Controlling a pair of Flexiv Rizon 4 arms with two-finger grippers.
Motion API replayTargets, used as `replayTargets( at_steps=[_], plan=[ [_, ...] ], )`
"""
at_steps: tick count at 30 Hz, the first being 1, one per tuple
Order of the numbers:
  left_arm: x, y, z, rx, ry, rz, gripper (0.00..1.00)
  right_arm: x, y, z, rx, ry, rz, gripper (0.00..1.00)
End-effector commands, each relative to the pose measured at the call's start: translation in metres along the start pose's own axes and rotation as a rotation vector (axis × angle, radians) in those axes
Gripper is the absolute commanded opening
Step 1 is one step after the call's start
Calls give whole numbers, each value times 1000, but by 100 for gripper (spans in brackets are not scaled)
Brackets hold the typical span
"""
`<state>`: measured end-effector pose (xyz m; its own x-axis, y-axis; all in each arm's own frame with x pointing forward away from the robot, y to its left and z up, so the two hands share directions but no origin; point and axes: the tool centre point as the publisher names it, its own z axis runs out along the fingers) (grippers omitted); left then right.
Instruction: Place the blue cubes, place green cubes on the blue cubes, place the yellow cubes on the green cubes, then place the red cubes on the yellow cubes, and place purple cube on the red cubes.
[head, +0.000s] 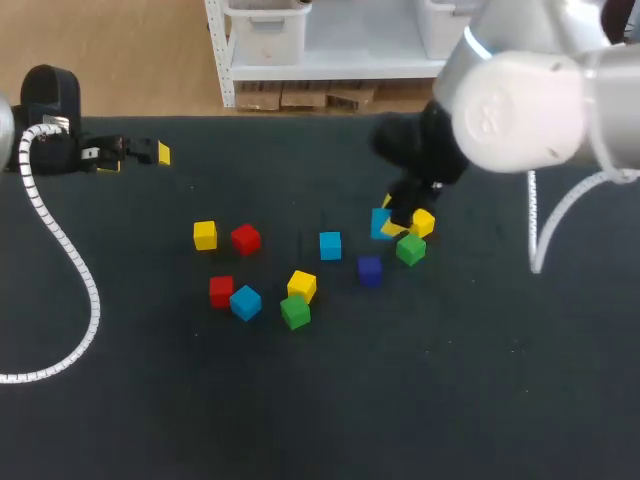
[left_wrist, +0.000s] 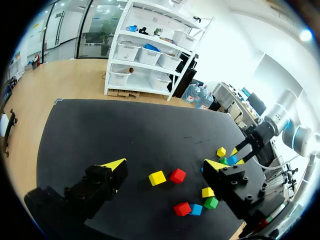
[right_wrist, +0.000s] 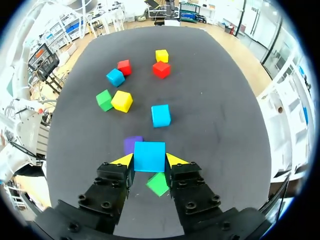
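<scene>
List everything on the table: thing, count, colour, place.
blue cubes: three, blue; one mid-table, one beside a red cube, one held in the right gripper.
green cubes: two, green; one next to a yellow cube, one by the right gripper.
yellow cubes: three, yellow; one at the left, one next to green, one by the right gripper.
red cubes: two, red; both in the left cluster.
purple cube: one, purple; near the right gripper.
table: one, black.
left gripper: open, far left.
right gripper: shut on a blue cube.

Cube (right_wrist: 149, 156) in right end effector (right_wrist: 149, 161), right of table (head: 500, 400) centre, three cubes (head: 410, 249) beside it, seven cubes (head: 330, 245) scattered leftward
</scene>
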<state>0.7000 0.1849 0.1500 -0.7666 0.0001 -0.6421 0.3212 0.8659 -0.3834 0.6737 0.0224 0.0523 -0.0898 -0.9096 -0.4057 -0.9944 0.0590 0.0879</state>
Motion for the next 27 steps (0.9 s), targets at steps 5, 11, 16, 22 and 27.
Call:
replayTargets(
  at_steps=[5,11,16,22,27],
  plan=[
    [0,0,0,0,0,0,100,-7,-20,30,-54,5,-61,0],
    [0,0,0,0,0,0,100,-4,-22,44,-67,35,-78,0],
    [0,0,0,0,0,0,100,-5,-22,48,-68,37,-85,0],
    [0,0,0,0,0,0,100,-6,-20,51,-71,37,-87,0],
    [0,0,0,0,0,0,100,-3,-20,54,-74,34,-83,0]
  ],
)
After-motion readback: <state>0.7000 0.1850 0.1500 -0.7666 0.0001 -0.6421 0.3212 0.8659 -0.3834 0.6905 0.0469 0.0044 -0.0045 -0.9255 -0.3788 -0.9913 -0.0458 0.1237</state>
